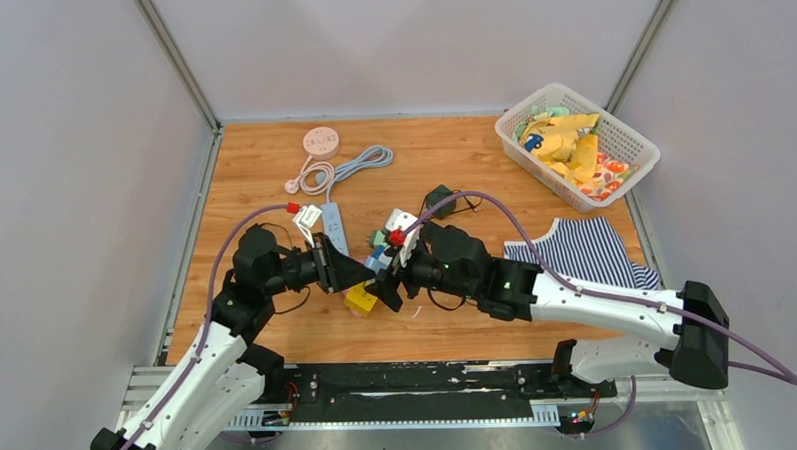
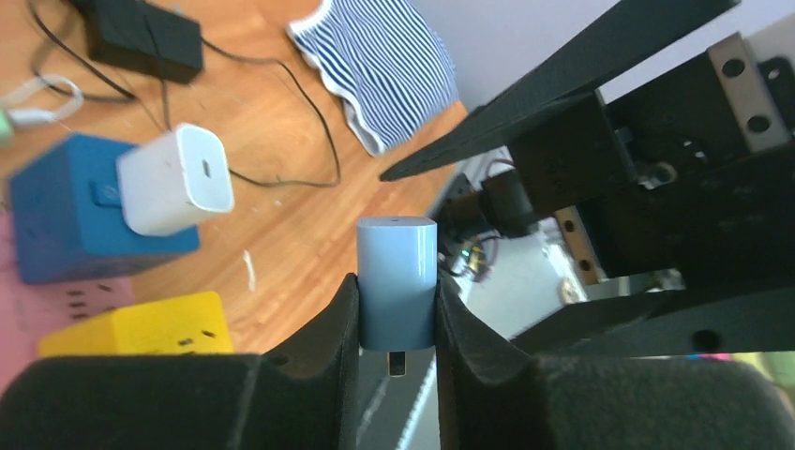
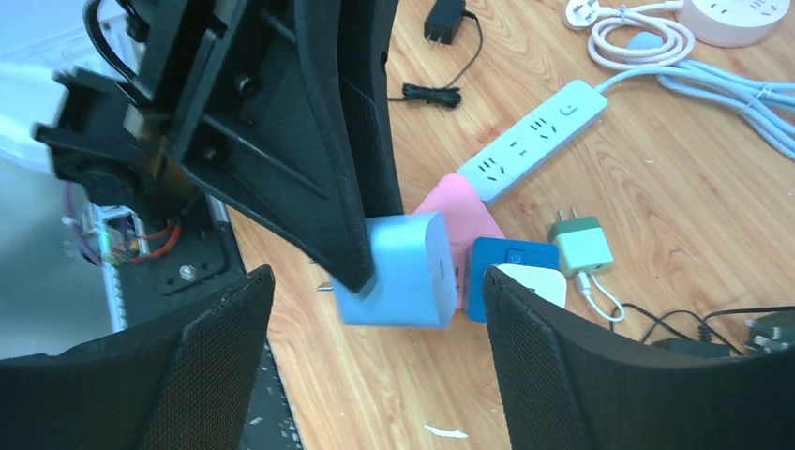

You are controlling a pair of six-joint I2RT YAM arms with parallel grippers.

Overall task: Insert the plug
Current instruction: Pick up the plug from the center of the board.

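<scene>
Wooden tabletop [image 1: 472, 147]: left gripper [image 2: 397, 309] clamps pale-blue charger [image 2: 397, 267] near blue cube socket [image 2: 47, 225], right gripper [image 3: 375, 309] open. Risk: charger twists, prongs [image 2: 397, 362] miss.

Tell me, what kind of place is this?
Probably a robot laboratory test cell: plain grey panel walls enclose a wooden tabletop holding a long light-blue power strip and a white plastic basket.
</scene>
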